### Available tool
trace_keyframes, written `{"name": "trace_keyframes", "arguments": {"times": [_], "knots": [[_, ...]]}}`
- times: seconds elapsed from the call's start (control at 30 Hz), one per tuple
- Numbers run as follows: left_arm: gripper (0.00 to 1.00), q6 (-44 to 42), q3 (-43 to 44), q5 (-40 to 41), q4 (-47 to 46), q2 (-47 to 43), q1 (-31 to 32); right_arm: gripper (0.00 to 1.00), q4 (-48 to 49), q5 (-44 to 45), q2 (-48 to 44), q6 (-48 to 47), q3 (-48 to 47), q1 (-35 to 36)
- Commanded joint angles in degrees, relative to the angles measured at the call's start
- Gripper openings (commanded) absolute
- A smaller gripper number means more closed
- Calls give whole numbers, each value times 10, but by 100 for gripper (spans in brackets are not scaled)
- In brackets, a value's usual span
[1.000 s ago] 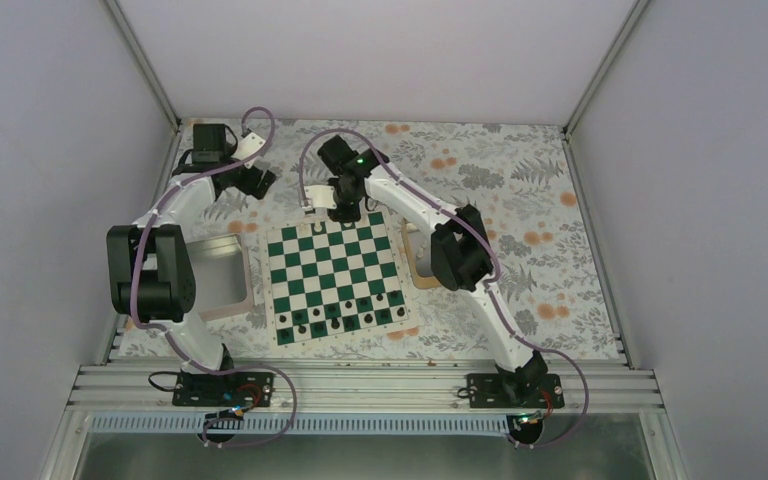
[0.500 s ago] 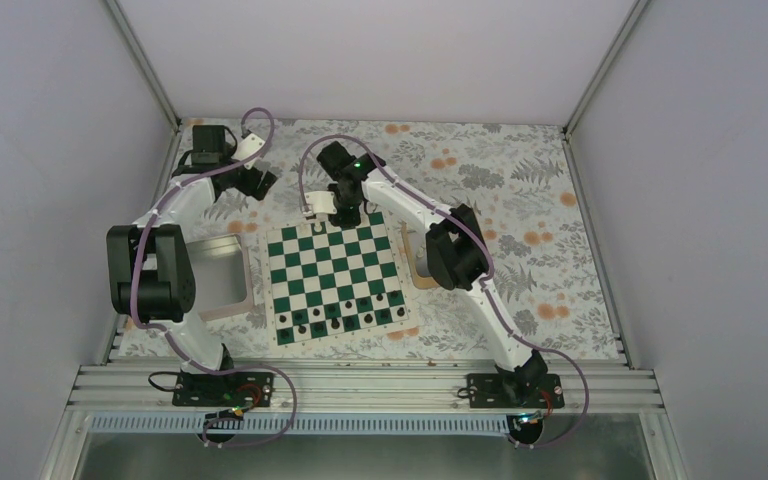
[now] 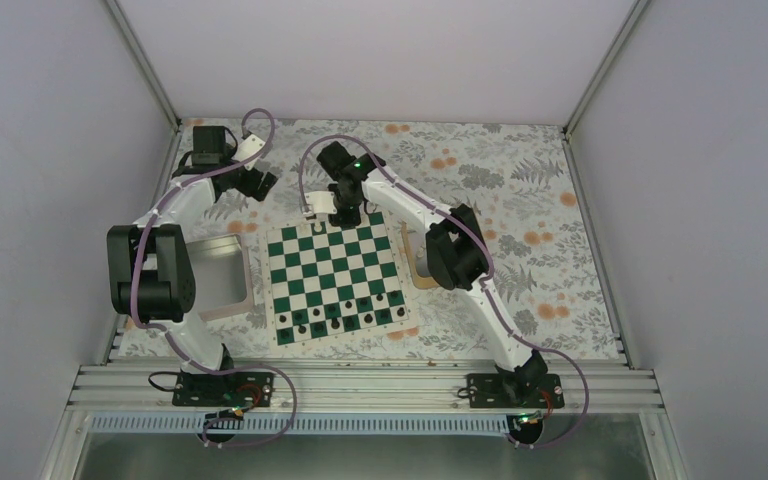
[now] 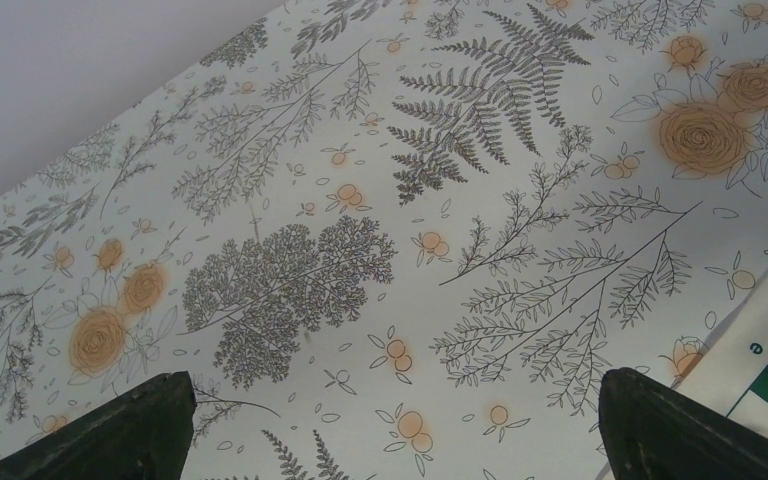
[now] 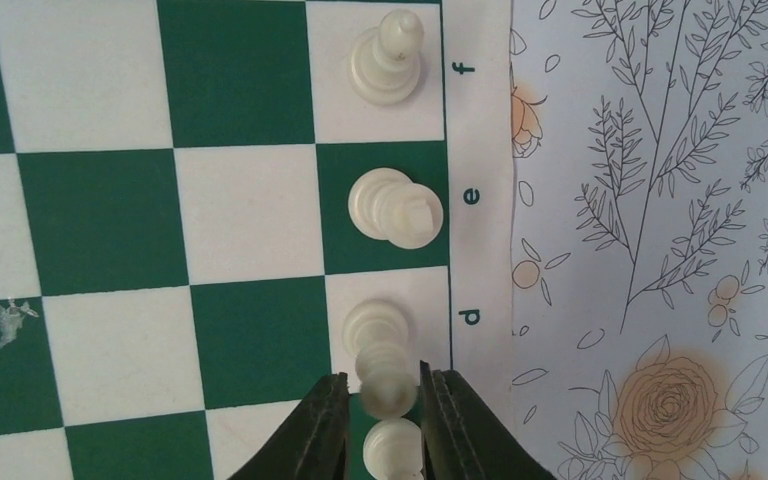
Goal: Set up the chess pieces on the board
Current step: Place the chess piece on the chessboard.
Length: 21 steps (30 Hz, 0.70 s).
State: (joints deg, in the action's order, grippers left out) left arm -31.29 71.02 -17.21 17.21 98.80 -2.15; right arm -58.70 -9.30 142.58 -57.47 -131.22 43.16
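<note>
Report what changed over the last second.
The right gripper moved slightly down at the far edge of the board early in that second, then held. Its fingers now flank the top of a white piece standing on the d square; whether they grip it is unclear. Nothing was visibly taken or released. The left gripper, wide open over the cloth, and the black pieces stayed put.

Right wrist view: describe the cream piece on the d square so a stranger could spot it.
Start at the flat green-and-white checked chessboard and follow its lettered edge to the letter d. The small cream chess piece on the white square there is the one. Unlike its cream neighbours on e and f, its top sits between the dark jaws of the right gripper.
</note>
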Motion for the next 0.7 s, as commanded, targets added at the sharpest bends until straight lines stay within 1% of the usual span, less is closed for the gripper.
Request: {"name": "trace_keyframes", "arguments": {"times": [0.0, 0.17, 0.3, 0.4, 0.53, 0.67], "knots": [[100, -4, -4, -13, -13, -11, -3, 23, 3, -1, 0, -2, -8, 3], [100, -2, -4, -13, -14, -11, -3, 27, 23, -4, -19, 3, -5, 0], [100, 1, -3, -11, -13, -15, -3, 28, 30, 1, -43, 6, 1, -6], [100, 4, 0, -10, -14, -18, -3, 28, 12, -2, -80, 15, 6, -21], [100, 9, 9, -13, -9, -15, -3, 29, -22, -42, -151, 27, 39, -68], [100, 15, 25, -19, 1, -13, -2, 30, -33, -56, -230, 32, 115, -138]]}}
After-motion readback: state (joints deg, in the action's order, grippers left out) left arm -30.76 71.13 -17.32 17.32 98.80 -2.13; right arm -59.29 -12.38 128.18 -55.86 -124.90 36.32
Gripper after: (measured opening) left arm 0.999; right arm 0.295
